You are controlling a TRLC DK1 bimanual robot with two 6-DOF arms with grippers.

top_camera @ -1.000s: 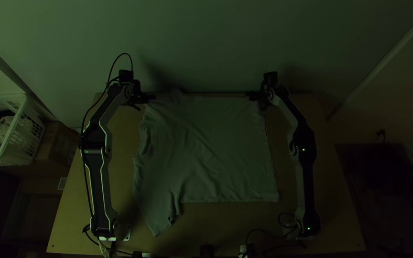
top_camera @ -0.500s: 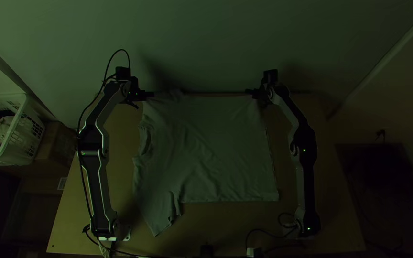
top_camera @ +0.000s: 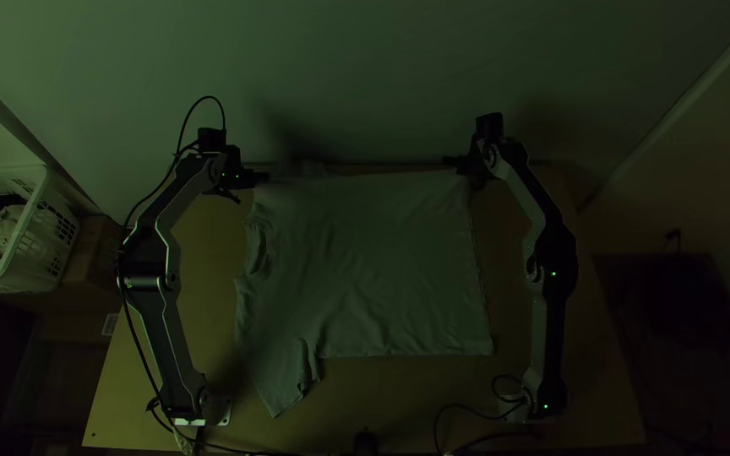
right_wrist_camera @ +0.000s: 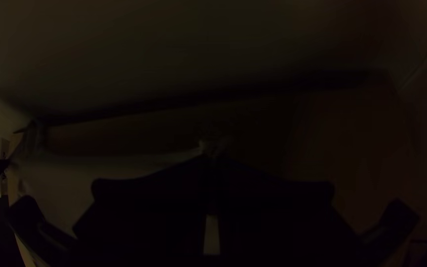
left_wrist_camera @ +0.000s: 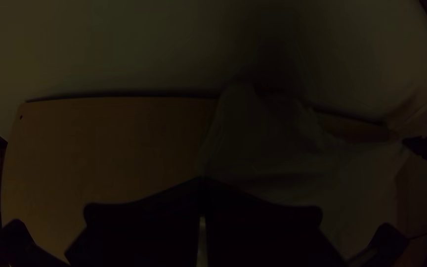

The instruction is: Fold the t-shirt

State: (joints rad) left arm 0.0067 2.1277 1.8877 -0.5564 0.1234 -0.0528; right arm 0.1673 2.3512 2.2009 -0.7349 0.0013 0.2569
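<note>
The left tool point(top_camera: 264, 177) has its fingers pressed together on the t-shirt's point(top_camera: 373, 270) edge near one shoulder; the right tool point(top_camera: 449, 160) is likewise closed, pinching the hem corner. The shirt lies spread and lightly wrinkled on the tabletop point(top_camera: 399, 405), between the two tools and back toward the arms' bases. Its neckline sits on the base side of the left tool, one sleeve point(top_camera: 279, 384) farther that way.

The high view looks steeply down; all three share the table point(top_camera: 416, 393).
</note>
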